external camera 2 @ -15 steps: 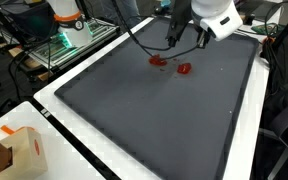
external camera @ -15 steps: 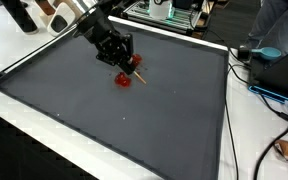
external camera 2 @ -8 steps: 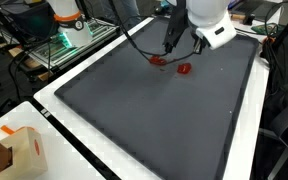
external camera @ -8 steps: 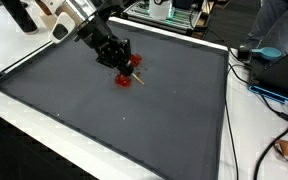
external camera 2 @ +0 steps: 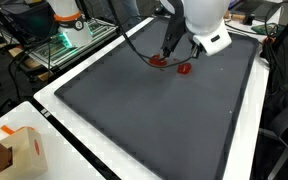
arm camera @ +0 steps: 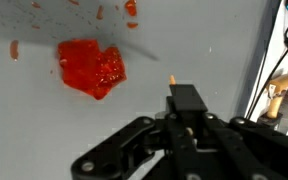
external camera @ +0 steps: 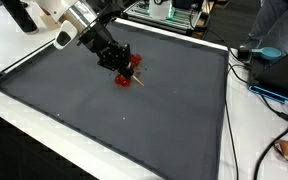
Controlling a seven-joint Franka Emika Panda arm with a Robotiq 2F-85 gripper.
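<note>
Pincer (arm camera: 186,100): jaws drawn together on a thin wooden stick (arm camera: 172,78); only its pale tip shows past the pads in the wrist view.
Stick: slanted down toward the mat; whether the tip touches the mat cannot be told.
Red piece (arm camera: 91,68): glossy, irregular lump lying on the mat, just beside the stick tip and apart from it.
Second red piece (external camera 2: 185,68): near the first, not touching.
Crumbs (arm camera: 131,8): red flecks scattered beyond the lump.
Mat (external camera: 134,120): dark sheet on a white table (external camera: 14,50).
Step in hand: judged, stick poised low beside the lump, contact not made.
Next move calls for: a small, steady shift of the tip and a firm grip, so the stick neither slips nor scrapes.
</note>
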